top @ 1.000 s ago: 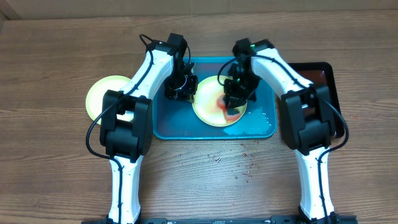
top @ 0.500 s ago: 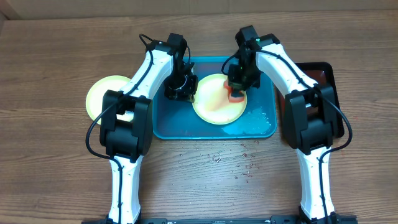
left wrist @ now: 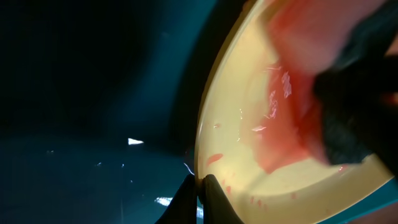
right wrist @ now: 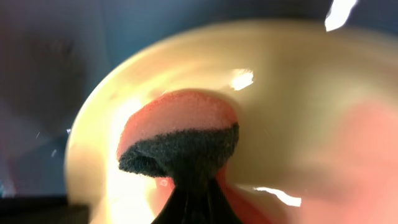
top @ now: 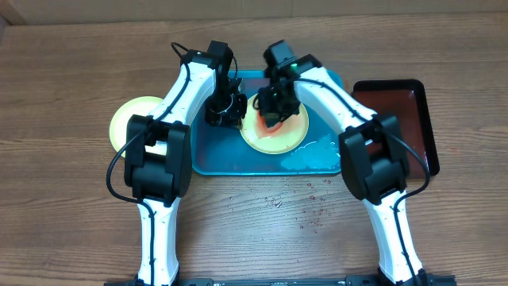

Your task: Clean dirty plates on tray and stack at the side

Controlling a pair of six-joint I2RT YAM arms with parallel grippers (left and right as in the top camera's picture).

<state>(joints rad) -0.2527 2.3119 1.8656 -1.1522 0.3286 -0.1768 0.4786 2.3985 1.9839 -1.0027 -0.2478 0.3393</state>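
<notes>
**A:** Which step are you on?
**B:** Scrubbing. Your right gripper (right wrist: 189,190) clenches the sponge (right wrist: 180,134) against the yellow plate (top: 278,137) in the tray (top: 214,163). Your left gripper (left wrist: 200,184) pinches its rim.
**A:** Next?
**B:** Probably clear the red smears (left wrist: 214,158), then stack it on the second plate (top: 133,119) on the desk (top: 71,206). Water (top: 313,155) pools in the tray.

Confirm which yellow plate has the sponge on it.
The yellow plate inside the blue tray, red sponge pressed on it; the other plate lies on the table left of the tray.

Glossy wet plastic plate (left wrist: 242,146); wood-grain table (top: 63,226)
</notes>
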